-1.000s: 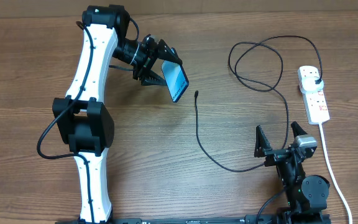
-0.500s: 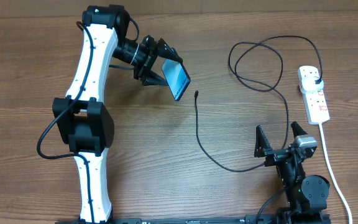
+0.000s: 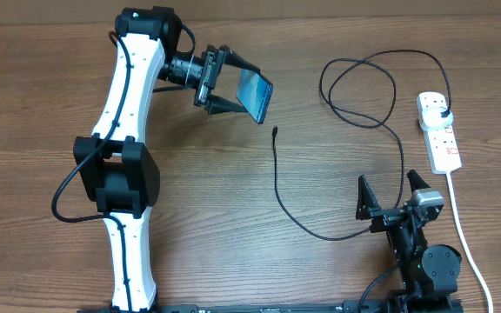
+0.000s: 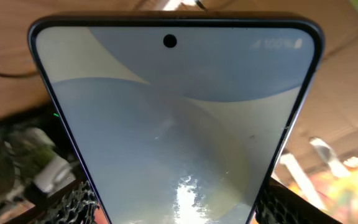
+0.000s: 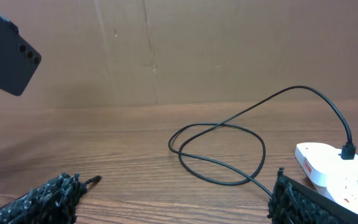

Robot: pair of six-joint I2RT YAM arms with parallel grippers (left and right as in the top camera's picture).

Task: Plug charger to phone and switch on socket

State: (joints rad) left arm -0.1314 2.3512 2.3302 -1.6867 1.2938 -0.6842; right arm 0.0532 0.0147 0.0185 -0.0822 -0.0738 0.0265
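Note:
My left gripper is shut on the phone and holds it up above the table at the back centre. The lit light-blue screen fills the left wrist view, clamped between both fingers. The phone's dark back shows in the right wrist view. The charger cable lies on the table, its connector tip just below the phone. The tip also shows in the right wrist view. Its plug sits in the white socket strip. My right gripper is open and empty near the front edge.
The cable loops at the back right and runs past my right gripper. The thick white cord runs from the strip to the front right. In the right wrist view the strip lies right of the fingers.
My left gripper has turned and lifted the phone, swinging it up and to the right. The right arm and the cable have not moved.

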